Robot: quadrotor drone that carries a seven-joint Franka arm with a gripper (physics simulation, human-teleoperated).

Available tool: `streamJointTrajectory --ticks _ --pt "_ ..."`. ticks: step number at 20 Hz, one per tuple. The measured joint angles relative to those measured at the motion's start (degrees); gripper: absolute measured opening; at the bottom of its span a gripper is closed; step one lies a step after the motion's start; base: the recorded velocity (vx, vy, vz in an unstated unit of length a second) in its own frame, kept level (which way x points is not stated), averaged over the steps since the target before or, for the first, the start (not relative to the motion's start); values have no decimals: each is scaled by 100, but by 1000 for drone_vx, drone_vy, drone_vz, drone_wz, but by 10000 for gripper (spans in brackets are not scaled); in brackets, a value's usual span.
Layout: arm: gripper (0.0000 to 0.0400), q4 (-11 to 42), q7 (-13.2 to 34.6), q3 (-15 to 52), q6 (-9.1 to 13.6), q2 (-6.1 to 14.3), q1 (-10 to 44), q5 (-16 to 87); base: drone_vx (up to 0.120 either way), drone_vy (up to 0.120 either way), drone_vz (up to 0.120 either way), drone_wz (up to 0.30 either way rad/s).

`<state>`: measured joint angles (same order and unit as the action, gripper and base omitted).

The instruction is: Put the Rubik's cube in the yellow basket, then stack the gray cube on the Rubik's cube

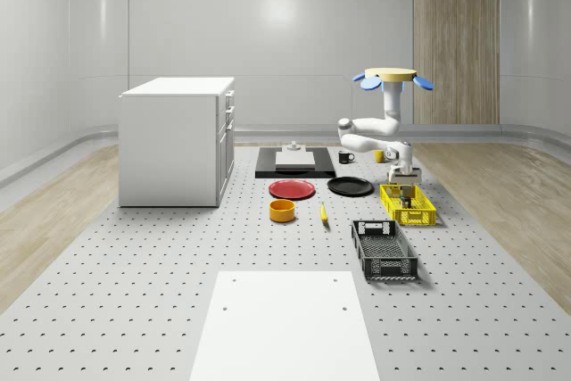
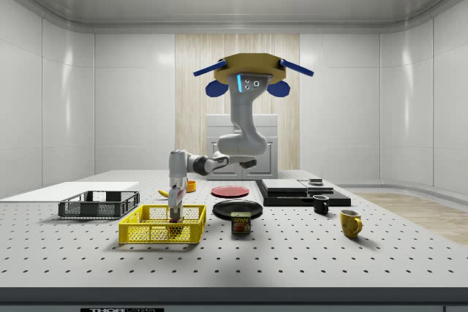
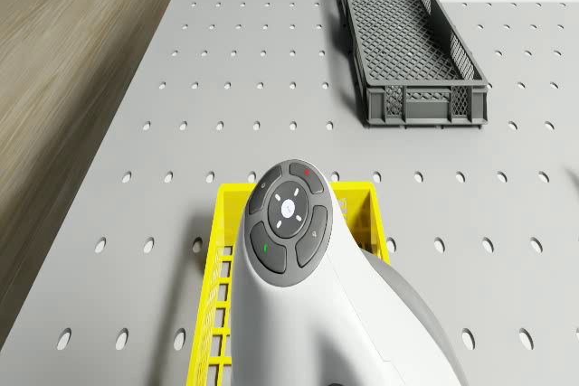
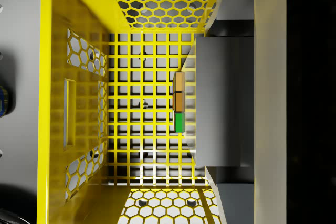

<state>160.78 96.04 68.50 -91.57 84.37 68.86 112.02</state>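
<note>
The drone hovered above the table; its tool, clamped on the multicoloured Rubik's cube, hung inside the yellow mesh basket. Releasing high risked bouncing it toward three o'clock.

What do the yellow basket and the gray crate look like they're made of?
Yellow basket: likely molded plastic, slightly glossy, with honeycomb walls and a grid floor. Gray crate: probably matte plastic, with fine mesh walls and floor. Both are renders, so it's a guess.

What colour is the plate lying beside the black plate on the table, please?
Red, clearest in the whole-scene view.
</note>
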Motion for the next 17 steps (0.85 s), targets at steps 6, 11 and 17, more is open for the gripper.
streamJointTrajectory --ticks 6,11,17 --pt "309 -25 0 -69 -40 9 15 62 0 0 0 0" --pt "374 29 7 91 26 13 -8 -89 0 0 0 0" --pt "394 103 23 349 115 26 -33 -337 0 0 0 0"
